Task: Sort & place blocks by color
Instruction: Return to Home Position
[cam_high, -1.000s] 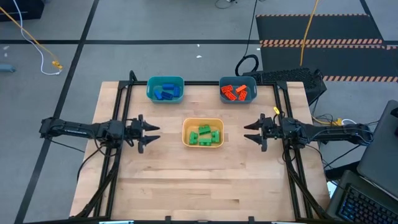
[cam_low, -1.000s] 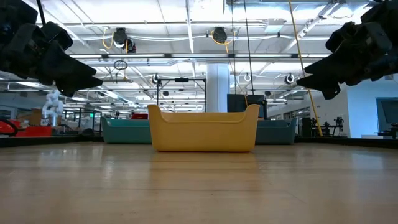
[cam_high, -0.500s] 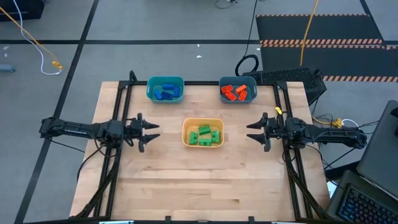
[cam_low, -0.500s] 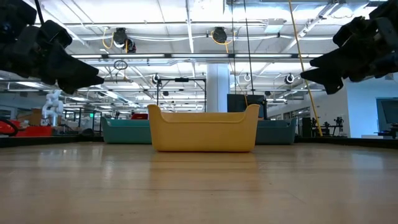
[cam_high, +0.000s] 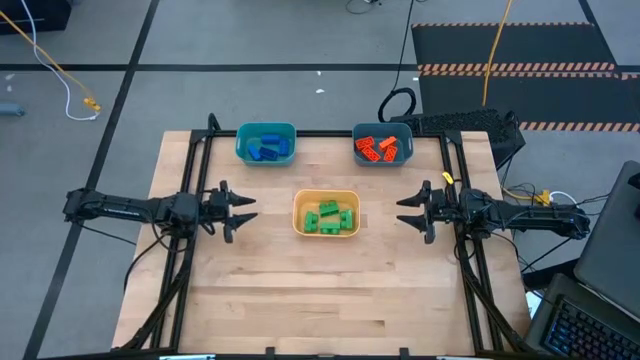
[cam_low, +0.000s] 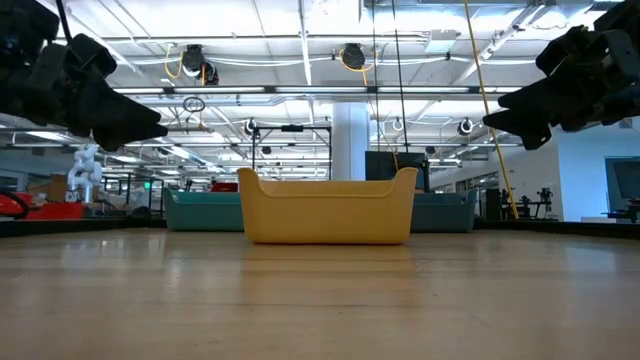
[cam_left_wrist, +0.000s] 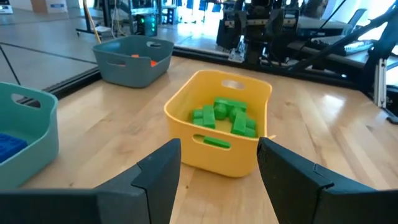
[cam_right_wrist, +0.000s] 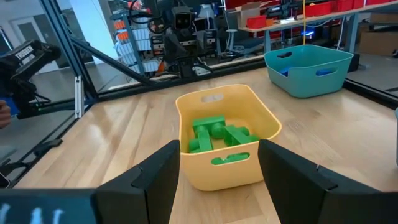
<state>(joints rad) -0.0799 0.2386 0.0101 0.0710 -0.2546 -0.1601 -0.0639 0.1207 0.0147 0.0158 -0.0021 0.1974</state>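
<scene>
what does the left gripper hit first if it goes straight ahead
Probably the near wall of the yellow bin: the left gripper points straight at it, though its height is unclear.

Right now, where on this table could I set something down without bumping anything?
Widest free patch: the wooden table between the yellow bin and the near edge. A smaller gap sits between the teal bin and the blue-grey bin at the far edge. Crowded: the middle row, where the open left end effector and right end effector flank the yellow bin.
</scene>
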